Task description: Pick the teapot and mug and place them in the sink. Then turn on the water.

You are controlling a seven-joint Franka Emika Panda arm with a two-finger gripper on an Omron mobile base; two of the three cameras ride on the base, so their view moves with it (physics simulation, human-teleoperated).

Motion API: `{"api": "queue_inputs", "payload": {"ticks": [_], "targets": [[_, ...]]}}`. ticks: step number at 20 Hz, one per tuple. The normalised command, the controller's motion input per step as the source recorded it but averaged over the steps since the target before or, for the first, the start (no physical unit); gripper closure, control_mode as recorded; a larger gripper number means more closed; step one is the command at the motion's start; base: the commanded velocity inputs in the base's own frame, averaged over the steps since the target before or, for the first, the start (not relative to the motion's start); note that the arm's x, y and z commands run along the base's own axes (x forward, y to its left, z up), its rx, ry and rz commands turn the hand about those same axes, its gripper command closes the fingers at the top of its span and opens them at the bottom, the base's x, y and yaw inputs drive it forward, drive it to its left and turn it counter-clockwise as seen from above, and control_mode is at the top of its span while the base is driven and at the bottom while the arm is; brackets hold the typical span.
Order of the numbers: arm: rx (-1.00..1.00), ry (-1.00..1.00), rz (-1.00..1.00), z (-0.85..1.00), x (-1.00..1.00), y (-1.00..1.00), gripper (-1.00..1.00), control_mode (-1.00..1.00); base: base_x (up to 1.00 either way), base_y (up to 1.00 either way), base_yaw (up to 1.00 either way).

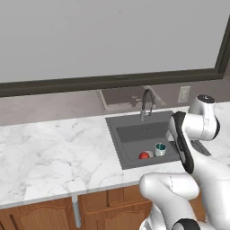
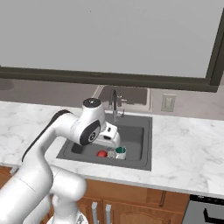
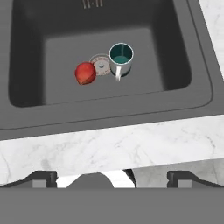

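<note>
Teapot [image 3: 85, 73] and mug [image 3: 121, 57] are seen upright in the sink [image 3: 192, 94], flanking the drain; the gripper [image 3: 112, 177] is held spread wide, grasping nothing

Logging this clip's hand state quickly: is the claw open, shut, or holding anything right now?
Claw: open, holding nothing; teapot and mug sit on the sink floor.

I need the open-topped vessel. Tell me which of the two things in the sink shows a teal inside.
The mug: upright, teal-lined, handle toward the sink's front. The teapot beside it is rounded and shows red, no open mouth.
</note>
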Motion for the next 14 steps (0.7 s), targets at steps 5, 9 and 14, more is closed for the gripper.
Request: {"api": "queue_inputs", "payload": {"ticks": [5, 9, 14], "targets": [[0.00, 0.00, 0.04, 0.55, -0.54, 0.19, -1.00, -1.00, 0.00, 0.00, 0.00], [0.00, 0.00, 0.02, 0.67, -0.41, 0.20, -1.00, -1.00, 0.00, 0.00, 0.00], [0.00, 0.00, 0.01, 0.69, -0.40, 0.20, -1.00, -1.00, 0.00, 0.00, 0.00]]}}
